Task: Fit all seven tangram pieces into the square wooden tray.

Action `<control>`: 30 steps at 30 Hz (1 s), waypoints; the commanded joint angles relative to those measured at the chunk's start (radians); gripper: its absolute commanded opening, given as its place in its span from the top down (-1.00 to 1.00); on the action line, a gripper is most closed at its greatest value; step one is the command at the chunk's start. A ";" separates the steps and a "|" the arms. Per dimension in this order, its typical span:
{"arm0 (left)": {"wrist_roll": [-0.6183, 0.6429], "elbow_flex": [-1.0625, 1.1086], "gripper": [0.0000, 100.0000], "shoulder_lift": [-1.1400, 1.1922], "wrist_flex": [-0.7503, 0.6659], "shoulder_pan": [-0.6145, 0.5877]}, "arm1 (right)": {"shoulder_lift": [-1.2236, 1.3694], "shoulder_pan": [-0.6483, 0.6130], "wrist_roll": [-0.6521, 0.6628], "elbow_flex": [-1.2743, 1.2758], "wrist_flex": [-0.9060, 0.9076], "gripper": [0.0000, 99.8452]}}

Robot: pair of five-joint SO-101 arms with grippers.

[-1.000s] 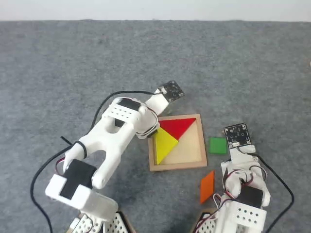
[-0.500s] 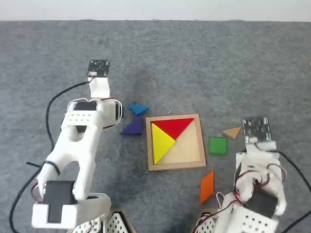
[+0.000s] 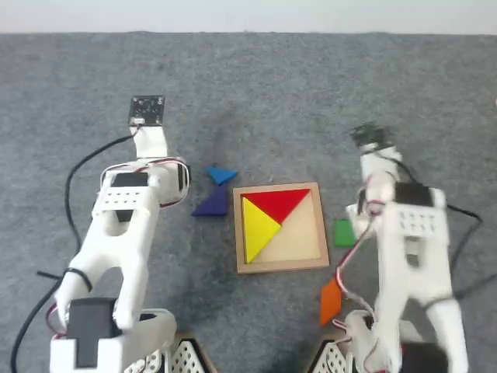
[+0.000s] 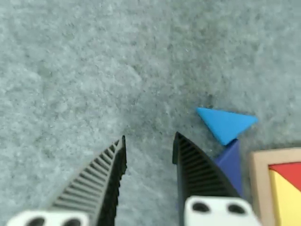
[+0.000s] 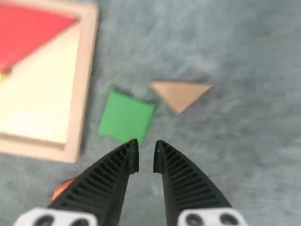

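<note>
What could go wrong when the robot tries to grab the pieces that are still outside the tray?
1. The green square and the tan triangle lie nearly corner to corner. The right gripper, its jaws only a little apart, might knock one while taking the other.
2. The light blue triangle seems to touch the dark blue piece beside the tray. The open left gripper could push both together.

In the tray, a far triangle and a left triangle are lying edge to edge. Just left of it, a small triangle is sitting behind a nearer triangle, corners touching. The square is lying just right of the tray, the parallelogram before it.
</note>
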 commanded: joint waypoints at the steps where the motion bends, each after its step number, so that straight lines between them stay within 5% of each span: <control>1: 0.011 -0.004 0.68 -0.044 -0.031 -0.011 | -0.005 -0.130 -0.003 0.041 0.012 0.86; 4: 0.009 -0.004 0.68 -0.043 -0.031 -0.008 | -0.127 -0.234 -0.046 0.160 0.067 0.86; 13: 0.008 0.035 0.68 -0.043 -0.081 0.015 | -0.433 -0.252 0.356 0.230 0.334 0.86; 30: 0.006 0.036 0.68 -0.043 -0.083 0.014 | -0.363 -0.581 0.548 0.361 0.248 0.86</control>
